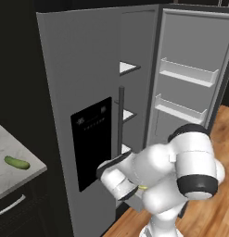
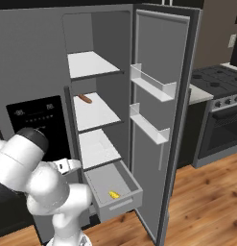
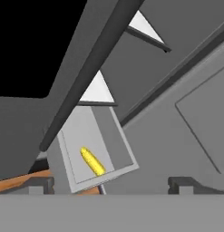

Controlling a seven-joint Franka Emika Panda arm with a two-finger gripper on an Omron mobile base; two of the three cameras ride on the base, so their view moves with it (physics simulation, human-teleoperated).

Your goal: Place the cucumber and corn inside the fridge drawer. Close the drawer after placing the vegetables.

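You will find the fridge drawer (image 2: 121,203) pulled out at the bottom of the open fridge compartment, below 3 white shelves (image 2: 93,64). The corn (image 2: 113,194) lies on the drawer floor toward its front right corner; from the hand view it appears as a yellow cob (image 3: 92,161) resting inside the grey bin (image 3: 73,175). The cucumber (image 1: 16,162) lies on the light stone counter (image 1: 23,150) to the left of the fridge, well apart from the drawer. The gripper (image 3: 111,184) hangs above the drawer with its 2 finger tips spread wide and nothing between them. A brown oblong item (image 2: 85,98) sits on the middle shelf. The fridge door (image 2: 160,120) stands open, carrying 2 white door bins (image 2: 153,89).
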